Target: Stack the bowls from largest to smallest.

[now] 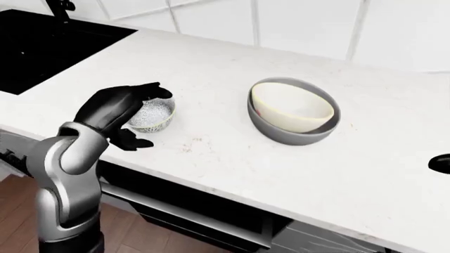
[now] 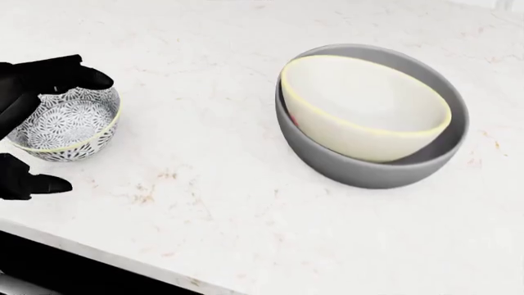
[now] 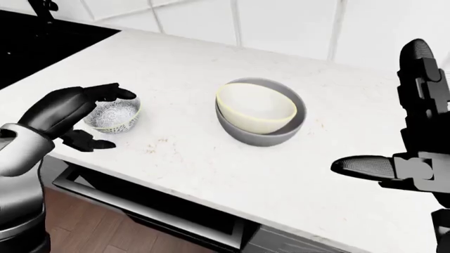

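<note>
Left-eye view, writing: no brand, label or readable text on any surface.
Left-eye view, small patterned bowl (image 1: pixel 152 114): upright on the white counter (image 1: pixel 211 174), its left side hidden behind the left hand (image 1: pixel 116 110).
Left-eye view, left hand: fingers spread about the bowl, one over its far rim and one low on the near side; not closed on it.
Left-eye view, cream bowl (image 1: pixel 291 107): nested, tilted, inside the grey bowl (image 1: pixel 299 134), well to the right of the small one.
Left-eye view, sink (image 1: pixel 42 47): black, cut off at the top left corner.
Head view, left hand (image 2: pixel 24 129): cut off by the left edge; an upper finger (image 2: pixel 69 74) lies at the patterned rim, a lower finger (image 2: pixel 32 183) rests apart from the bowl's base.
Head view, grey bowl: a small reddish mark inside its left wall, too small to make out.
Right-eye view, right hand (image 3: pixel 415 132): raised at the right edge, partly cut off, fingers apart and holding nothing.
</note>
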Controlling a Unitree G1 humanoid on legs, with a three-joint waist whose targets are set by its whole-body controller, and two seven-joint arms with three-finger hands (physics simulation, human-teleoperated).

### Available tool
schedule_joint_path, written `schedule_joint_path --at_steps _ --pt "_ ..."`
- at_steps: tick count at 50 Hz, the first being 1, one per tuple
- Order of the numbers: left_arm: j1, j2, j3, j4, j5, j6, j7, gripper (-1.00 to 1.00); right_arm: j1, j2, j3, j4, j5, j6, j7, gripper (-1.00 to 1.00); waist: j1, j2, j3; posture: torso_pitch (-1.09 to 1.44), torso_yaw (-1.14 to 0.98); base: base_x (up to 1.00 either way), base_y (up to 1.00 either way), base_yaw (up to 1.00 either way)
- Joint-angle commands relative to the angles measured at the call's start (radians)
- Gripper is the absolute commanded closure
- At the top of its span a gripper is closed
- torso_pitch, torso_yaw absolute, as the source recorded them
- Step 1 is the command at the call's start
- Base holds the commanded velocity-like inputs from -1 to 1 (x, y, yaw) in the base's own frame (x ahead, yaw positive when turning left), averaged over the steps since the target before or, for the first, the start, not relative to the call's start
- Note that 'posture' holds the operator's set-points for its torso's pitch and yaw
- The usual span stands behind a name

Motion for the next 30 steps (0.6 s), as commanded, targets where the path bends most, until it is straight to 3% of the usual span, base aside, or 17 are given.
schedule_joint_path --at_steps 1,16,21,30 --pt "-0.024 0.016 0.018 0.004 0.010 -0.041 0.051 -0.32 -0.012 -0.017 -0.014 -0.002 -0.012 -0.023 0.002 -1.00 0.000 0.001 -0.018 0.00 0.00 0.00 0.00 0.00" --pt "-0.080 0.048 -0.007 0.327 0.052 -0.132 0.226 -0.16 -0.006 -0.023 -0.033 -0.001 -0.002 -0.013 0.002 -1.00 -0.001 0.008 -0.024 0.00 0.00 0.00 0.00 0.00" --pt "-0.063 0.038 -0.010 0.311 0.049 -0.141 0.218 0.14 -0.003 -0.012 -0.026 -0.004 -0.018 -0.013 0.010 -1.00 -0.004 0.012 -0.023 0.00 0.00 0.00 0.00 0.00" --pt "-0.063 0.033 -0.009 0.314 0.037 -0.154 0.216 0.46 -0.001 -0.011 -0.029 -0.011 -0.014 -0.009 0.004 -1.00 -0.008 0.009 -0.025 0.00 0.00 0.00 0.00 0.00"
